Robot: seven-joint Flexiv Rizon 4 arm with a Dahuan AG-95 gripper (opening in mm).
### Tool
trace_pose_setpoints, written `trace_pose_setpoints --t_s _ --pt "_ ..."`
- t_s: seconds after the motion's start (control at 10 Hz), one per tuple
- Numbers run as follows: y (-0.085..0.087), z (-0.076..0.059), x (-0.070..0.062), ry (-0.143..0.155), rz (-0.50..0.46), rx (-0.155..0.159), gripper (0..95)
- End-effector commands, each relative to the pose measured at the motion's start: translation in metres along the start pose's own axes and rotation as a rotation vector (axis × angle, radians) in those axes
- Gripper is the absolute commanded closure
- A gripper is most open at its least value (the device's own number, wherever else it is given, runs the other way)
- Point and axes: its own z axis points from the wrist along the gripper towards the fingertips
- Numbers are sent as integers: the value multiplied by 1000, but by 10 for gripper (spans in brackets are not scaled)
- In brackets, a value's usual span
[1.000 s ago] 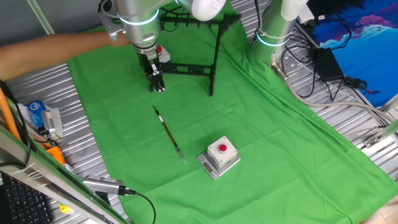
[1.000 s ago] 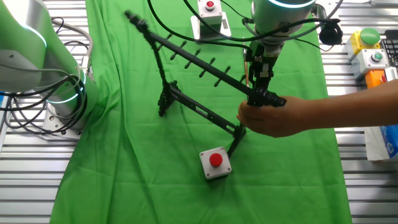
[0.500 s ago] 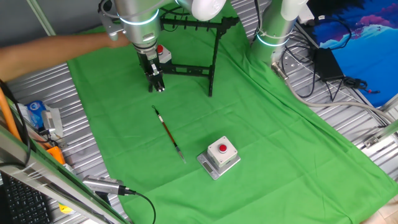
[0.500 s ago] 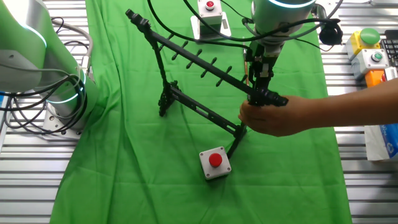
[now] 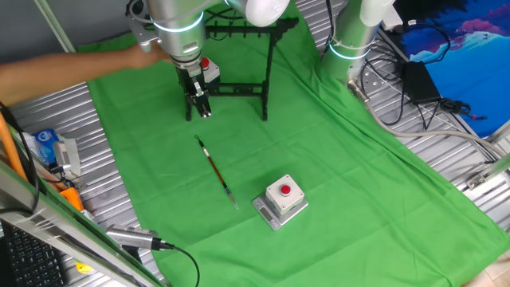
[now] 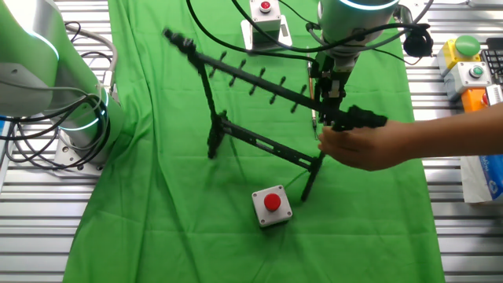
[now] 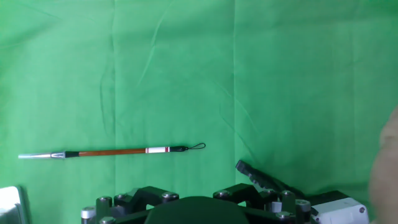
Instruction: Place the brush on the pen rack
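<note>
Near edge of the counter (image 5: pixel 446 231): grey box with a red button (image 5: pixel 282 201) on a silver metal plate on the green cloth (image 5: pixel 343 159), upright.

Just past it, the brush (image 5: pixel 215 170) lies flat on the cloth, untouched, pale tip toward the button box, loop end toward the arm. Hand view shows it full length (image 7: pixel 112 151): pale tip at left, reddish-brown shaft, white band and dark cord loop at right. Nothing is touching it.

Next, the tool (image 5: pixel 198 106) hangs point-down above the cloth, beyond the brush's loop end and apart from it, holding nothing. Fingers look pressed close together in the one fixed view, but they are small and dark, so I cannot tell the gap for sure. In the other fixed view the tool (image 6: pixel 327 98) sits right against the rack's top bar; the hand view shows only its base, not the tips.

Behind the tool, the pen rack (image 5: pixel 239 86) stands on the cloth, black thin-bar frame. In the other fixed view the rack (image 6: pixel 259 141) shows its pegs along the top bar, and a person's hand (image 6: pixel 357 147) grips one end of that bar. The arm of that person (image 5: pixel 72 68) reaches in from the side.

Furthest back: a second red-button box (image 6: pixel 266 11) at the cloth's far end, and a second robot base (image 5: pixel 351 44) beside the cloth.
</note>
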Motion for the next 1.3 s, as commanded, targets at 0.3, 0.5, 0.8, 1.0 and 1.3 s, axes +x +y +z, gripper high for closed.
trace_pose_setpoints --t_s 0.3,0.5,0.8,1.0,1.3 --pt "0 0 0 -11 -228 -34 950" --pt "0 0 0 -11 -227 -33 950" --pt "0 0 0 -10 -227 -31 950" --pt "0 0 0 -10 -227 -30 950" --pt "0 0 0 -10 -227 -29 950"
